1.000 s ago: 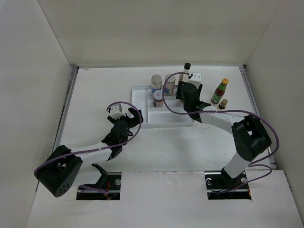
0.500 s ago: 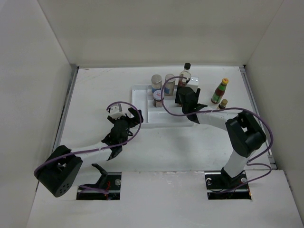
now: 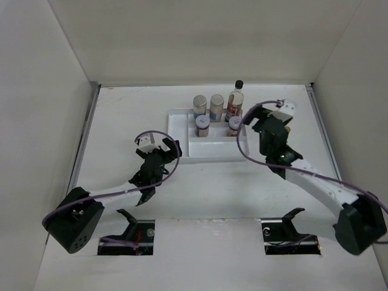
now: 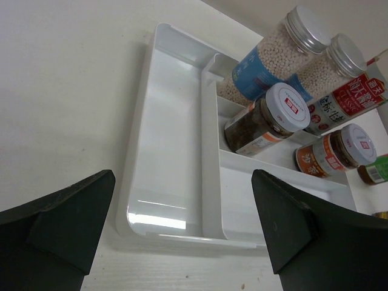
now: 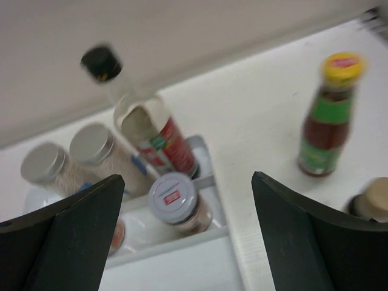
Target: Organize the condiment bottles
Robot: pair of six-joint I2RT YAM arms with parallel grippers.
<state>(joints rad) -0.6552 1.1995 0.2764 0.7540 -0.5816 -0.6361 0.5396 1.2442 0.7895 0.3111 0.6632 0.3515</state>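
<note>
- Toward the far right corner, your right claw (image 5: 185, 179) hangs wide open and empty.
- Just ahead, the yellow-capped bottle (image 5: 327, 115) stands right of the tray (image 3: 182, 130).
- Left of centre, your left claw (image 4: 182, 176) gapes empty too.
- Two shakers (image 3: 200, 104), a black-capped bottle (image 3: 236, 97) and two jars (image 3: 202, 125) stand in the tray by the far edge.

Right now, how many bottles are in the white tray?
5: two grey-lidded shakers and the black-capped bottle in the back row, two short jars in front. None looks hidden.
</note>
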